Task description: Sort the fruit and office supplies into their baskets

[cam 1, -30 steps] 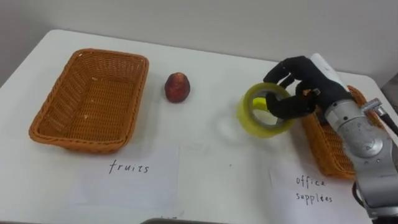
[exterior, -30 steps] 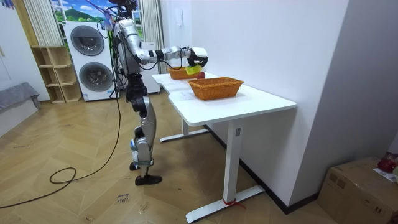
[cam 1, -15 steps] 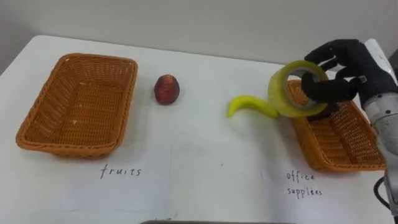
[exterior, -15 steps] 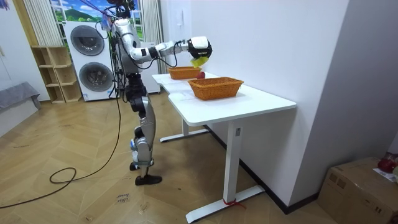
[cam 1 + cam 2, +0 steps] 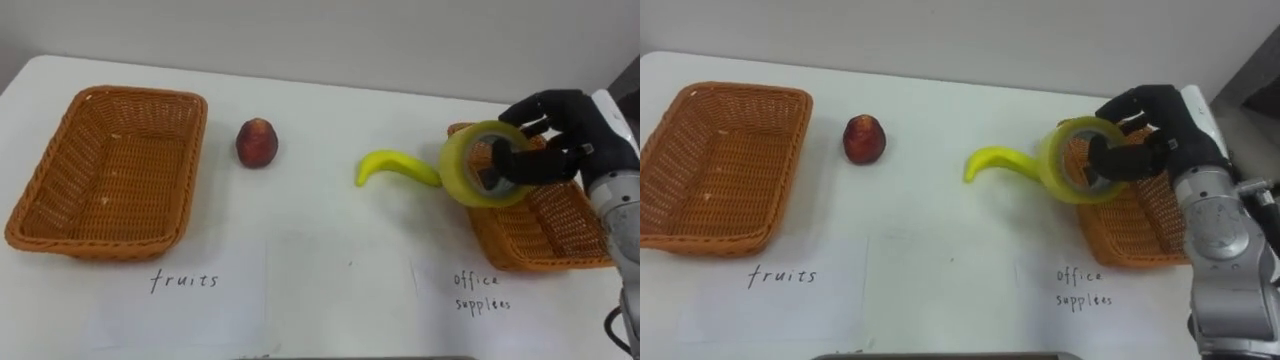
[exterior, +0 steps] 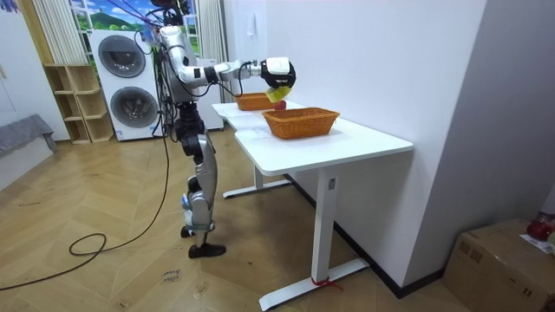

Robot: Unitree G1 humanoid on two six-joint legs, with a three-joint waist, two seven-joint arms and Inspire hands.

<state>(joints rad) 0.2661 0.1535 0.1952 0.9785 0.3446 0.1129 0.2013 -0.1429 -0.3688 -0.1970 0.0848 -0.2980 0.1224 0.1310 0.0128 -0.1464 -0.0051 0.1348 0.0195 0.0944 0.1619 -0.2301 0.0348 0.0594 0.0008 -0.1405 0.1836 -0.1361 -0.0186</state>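
**Left eye view.** The right hand [image 5: 560,130] is clamped on the tape roll [image 5: 458,172]. Its fingers pass through the core and curl over the band, a grip that should keep the load from slipping off during carry. The open face of the tape roll points toward the camera. The tape roll overlaps the left rim of the right basket [image 5: 545,245], the likely drop point for office supplies.

Judgement: the tape roll is not yet fully over the basket floor. Release here risks a landing on the rim or on the banana [image 5: 392,165], which lies on the surface [image 5: 320,250] just left of that basket.

The red fruit [image 5: 256,142] rests to the right of the left basket [image 5: 100,170], which is empty. The 2 fruits are therefore unsorted. A paper label [image 5: 185,285] lies on the near side of each basket.

**Room view.** The robot stands at the edge of the surface with its right arm stretched forward, roughly level. The tape roll [image 6: 277,91] hangs below the right hand [image 6: 278,69], clear of the surface, so it is carried rather than slid. Which basket lies beneath it cannot be told here.

**Right eye view.** The forearm enters from the lower right and the fingers of the right hand [image 5: 1155,120] point left into the tape roll [image 5: 1060,170]. The position agrees with the left eye view: over the left rim of the right basket [image 5: 1130,235], with the banana [image 5: 995,160] just to the left.
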